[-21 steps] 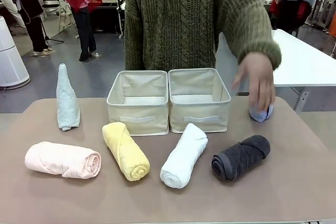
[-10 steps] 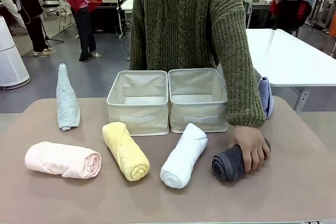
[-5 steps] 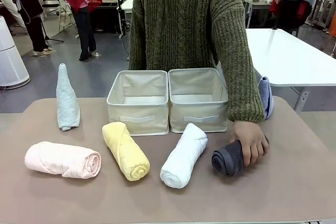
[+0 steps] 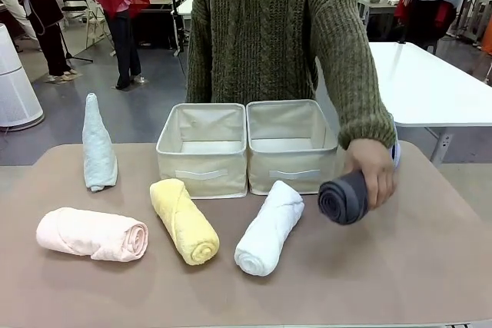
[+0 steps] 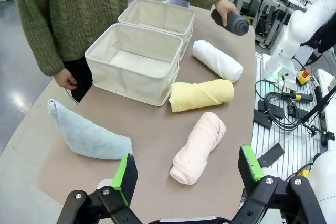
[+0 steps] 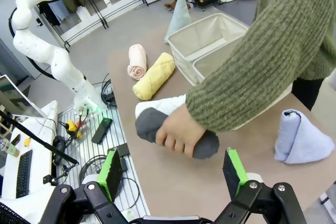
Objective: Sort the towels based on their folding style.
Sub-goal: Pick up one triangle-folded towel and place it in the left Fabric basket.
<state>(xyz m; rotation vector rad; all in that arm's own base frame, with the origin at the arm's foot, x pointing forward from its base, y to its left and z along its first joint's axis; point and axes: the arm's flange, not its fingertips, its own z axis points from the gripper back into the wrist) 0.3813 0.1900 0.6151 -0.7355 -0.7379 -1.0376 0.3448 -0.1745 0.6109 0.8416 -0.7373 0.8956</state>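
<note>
Person's hand [image 4: 373, 168] has the grey roll [image 4: 342, 199] up off the surface [image 4: 430, 266], right beside the right bin [image 4: 292, 174]. Pink roll [image 4: 91, 233], yellow roll [image 4: 184, 222] and white roll [image 4: 269, 228] lie in front of the 2 bins. Left gripper [image 5: 188, 170] and right gripper [image 6: 172, 172] are both spread wide, holding nothing.

Brown table [image 4: 430, 266]: two beige bins [image 4: 201, 165] [image 4: 292, 163], pink roll [image 4: 91, 233], yellow roll [image 4: 183, 220], white roll [image 4: 269, 226], teal cone [image 4: 98, 146], lavender cone [image 6: 300, 137]

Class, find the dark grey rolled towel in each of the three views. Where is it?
Front view: dark grey towel right of centre, in the person's hand.
Left wrist view: top right, in that hand.
Right wrist view: centre, gripped by the hand.
Shared landmark: the two beige bins.
</note>
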